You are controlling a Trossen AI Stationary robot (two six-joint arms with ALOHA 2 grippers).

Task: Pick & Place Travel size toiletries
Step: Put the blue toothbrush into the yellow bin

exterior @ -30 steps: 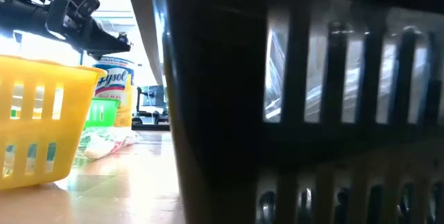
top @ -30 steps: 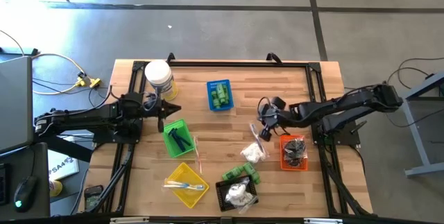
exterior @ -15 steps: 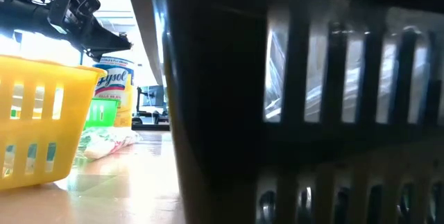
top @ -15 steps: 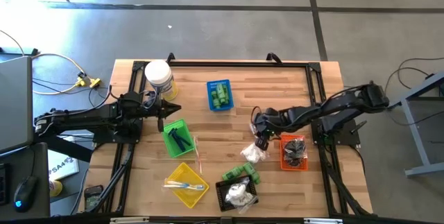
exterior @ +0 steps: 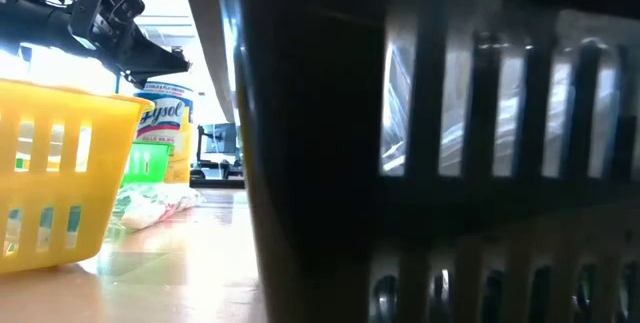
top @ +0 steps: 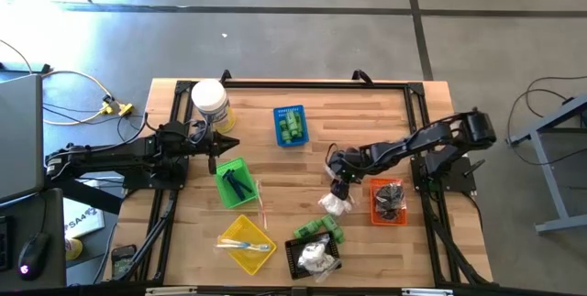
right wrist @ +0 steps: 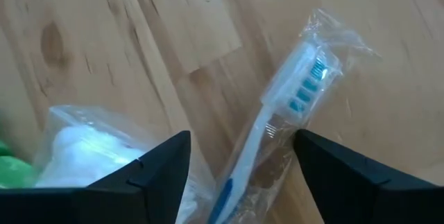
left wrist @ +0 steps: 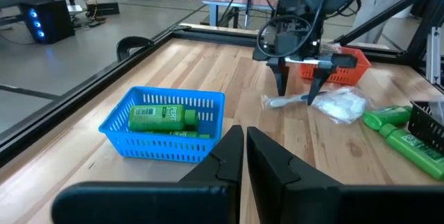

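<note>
A wrapped toothbrush (right wrist: 277, 123) lies flat on the bench (top: 385, 122), just beside a white packet (right wrist: 90, 158) and near the orange basket (top: 387, 202). The right gripper (top: 343, 183) hangs directly over it, jaws wide, one on each side of the toothbrush and not touching it. Green bottles (top: 323, 230) lie further along, close to the black basket (top: 312, 257). The blue basket (left wrist: 163, 123) holds more green bottles. The left gripper (left wrist: 244, 156) waits beside the white jar (top: 210, 102), above the green basket (top: 234, 182), jaws closed on nothing.
</note>
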